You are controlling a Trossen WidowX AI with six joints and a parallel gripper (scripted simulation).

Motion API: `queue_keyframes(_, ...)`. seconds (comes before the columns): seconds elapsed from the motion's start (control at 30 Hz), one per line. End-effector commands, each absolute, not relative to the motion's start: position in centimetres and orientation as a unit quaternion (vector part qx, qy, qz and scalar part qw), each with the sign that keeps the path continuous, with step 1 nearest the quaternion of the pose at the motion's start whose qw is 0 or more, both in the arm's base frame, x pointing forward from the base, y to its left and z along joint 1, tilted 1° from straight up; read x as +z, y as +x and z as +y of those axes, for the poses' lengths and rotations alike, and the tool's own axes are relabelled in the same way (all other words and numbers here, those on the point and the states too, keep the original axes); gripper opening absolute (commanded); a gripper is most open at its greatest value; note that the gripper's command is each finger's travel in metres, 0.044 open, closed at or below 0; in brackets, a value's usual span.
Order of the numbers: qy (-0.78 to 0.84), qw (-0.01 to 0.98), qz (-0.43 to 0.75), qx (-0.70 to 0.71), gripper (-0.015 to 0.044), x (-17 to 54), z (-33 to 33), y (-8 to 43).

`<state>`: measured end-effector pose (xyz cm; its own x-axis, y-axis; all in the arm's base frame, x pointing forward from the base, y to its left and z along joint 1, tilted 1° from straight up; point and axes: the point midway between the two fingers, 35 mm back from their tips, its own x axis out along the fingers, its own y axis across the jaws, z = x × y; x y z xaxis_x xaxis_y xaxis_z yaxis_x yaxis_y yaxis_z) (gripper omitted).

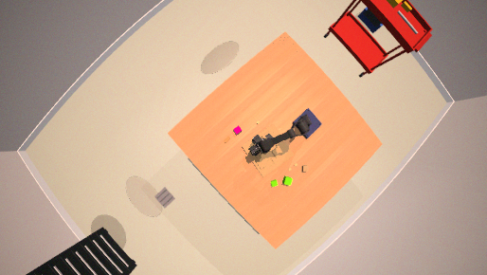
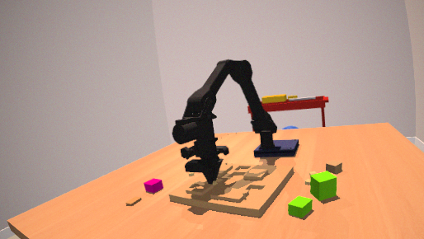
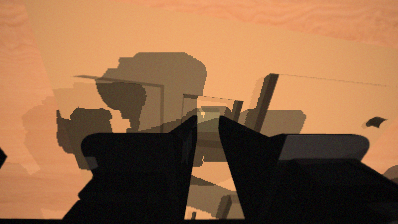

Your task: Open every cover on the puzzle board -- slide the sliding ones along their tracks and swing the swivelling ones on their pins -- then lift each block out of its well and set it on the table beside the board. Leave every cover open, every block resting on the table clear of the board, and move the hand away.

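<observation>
Claw (image 1: 253,152) (image 2: 211,182) (image 3: 207,120): gripping small pale block (image 3: 209,125) at board (image 1: 271,167) (image 2: 270,193) (image 3: 240,55).
Block: could snag on well wall (image 3: 189,106) if raised askew, then slip loose.

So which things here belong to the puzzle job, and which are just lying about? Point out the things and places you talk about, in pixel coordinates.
Part of the job:
- puzzle board (image 2: 264,206)
- gripper (image 2: 212,182) (image 3: 207,120), shut on something at the board

Apparently just lying about:
- magenta block (image 1: 237,130) (image 2: 153,185)
- large green cube (image 1: 288,181) (image 2: 323,186)
- small green block (image 1: 274,183) (image 2: 299,207)
- red cart (image 1: 357,43) (image 2: 289,105)
</observation>
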<state>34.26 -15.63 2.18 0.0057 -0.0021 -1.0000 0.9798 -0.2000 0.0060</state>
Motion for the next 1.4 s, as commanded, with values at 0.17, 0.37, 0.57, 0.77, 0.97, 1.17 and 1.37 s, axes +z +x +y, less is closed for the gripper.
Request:
queue_keyframes(0.17,0.549,0.449,0.445,-0.546,0.008,3.3,-15.7,34.3)
queue_keyframes(0.37,0.549,0.449,0.446,-0.546,0.008,4.1,-15.7,34.3)
queue_keyframes(0.57,0.549,0.449,0.446,-0.545,0.008,4.8,-15.7,34.3)
queue_keyframes(0.77,0.55,0.449,0.447,-0.545,0.008,5.6,-15.7,34.3)
queue_keyframes(0.97,0.55,0.448,0.447,-0.545,0.008,6.4,-15.6,34.2)
queue_keyframes(1.17,0.55,0.448,0.447,-0.545,0.008,7.4,-15.7,34.3)
queue_keyframes(1.37,0.55,0.448,0.447,-0.545,0.008,9.0,-15.7,34.3)
